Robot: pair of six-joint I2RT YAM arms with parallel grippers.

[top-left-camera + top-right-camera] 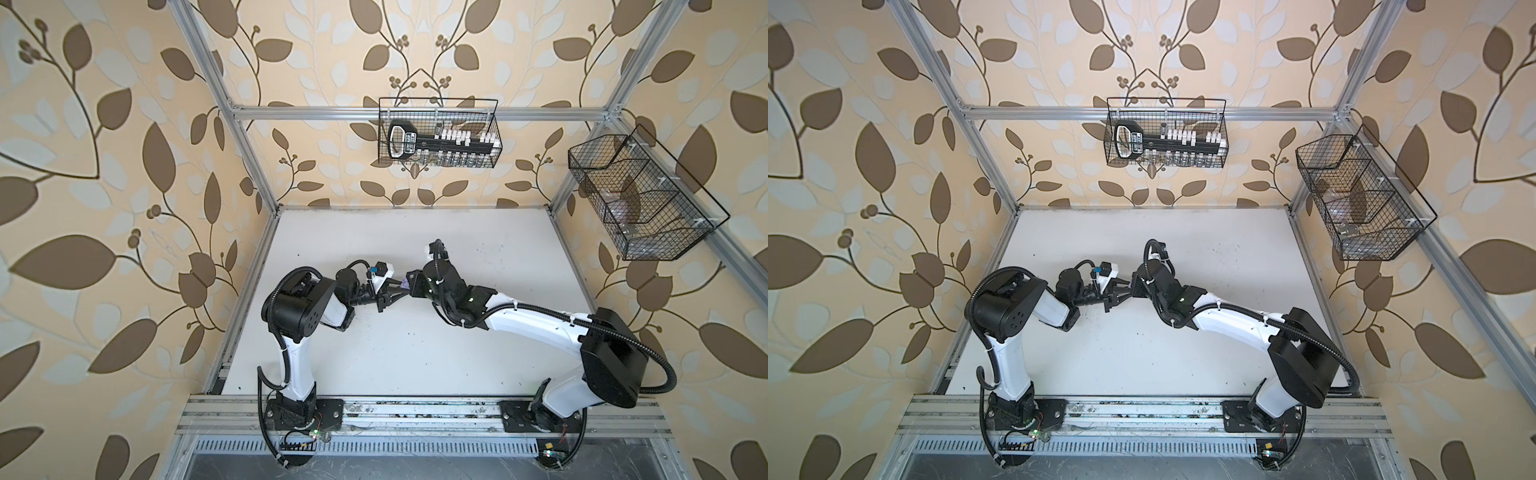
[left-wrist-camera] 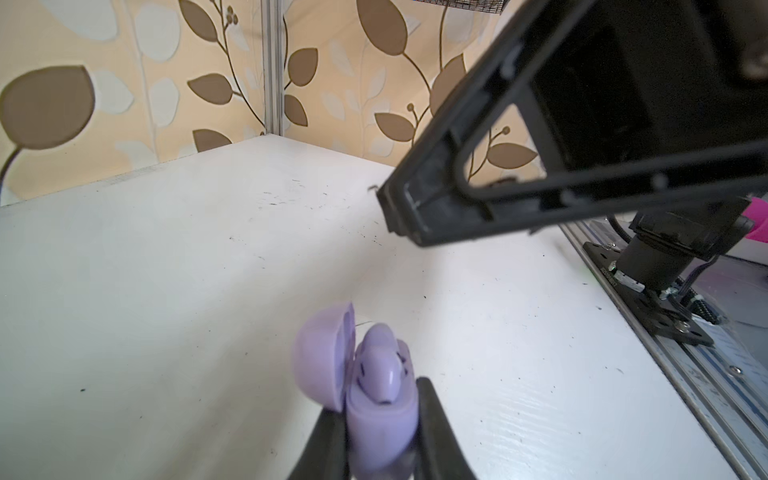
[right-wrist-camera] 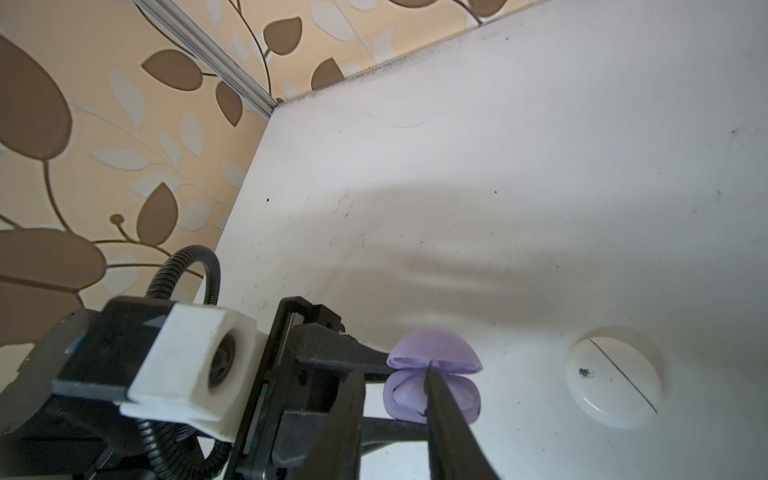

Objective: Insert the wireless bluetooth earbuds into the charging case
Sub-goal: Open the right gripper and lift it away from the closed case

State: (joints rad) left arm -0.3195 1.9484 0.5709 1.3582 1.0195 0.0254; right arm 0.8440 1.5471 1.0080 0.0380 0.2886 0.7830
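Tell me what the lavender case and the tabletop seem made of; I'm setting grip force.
The lavender case looks like moulded plastic with a smooth satin finish: soft highlights, rounded seamless shells. The tabletop is probably painted or laminated board, matte white: faint streaky grain, dark scuffs and specks show, but its core is hidden.

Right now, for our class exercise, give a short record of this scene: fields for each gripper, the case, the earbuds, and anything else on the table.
left gripper: shut on the lavender case
lavender case: lid open
earbuds: a lavender earbud sits in the case; others not visible
right gripper: part open, nothing seen in it, tip close to the open case
elsewhere on table: white round case, closed, lying apart
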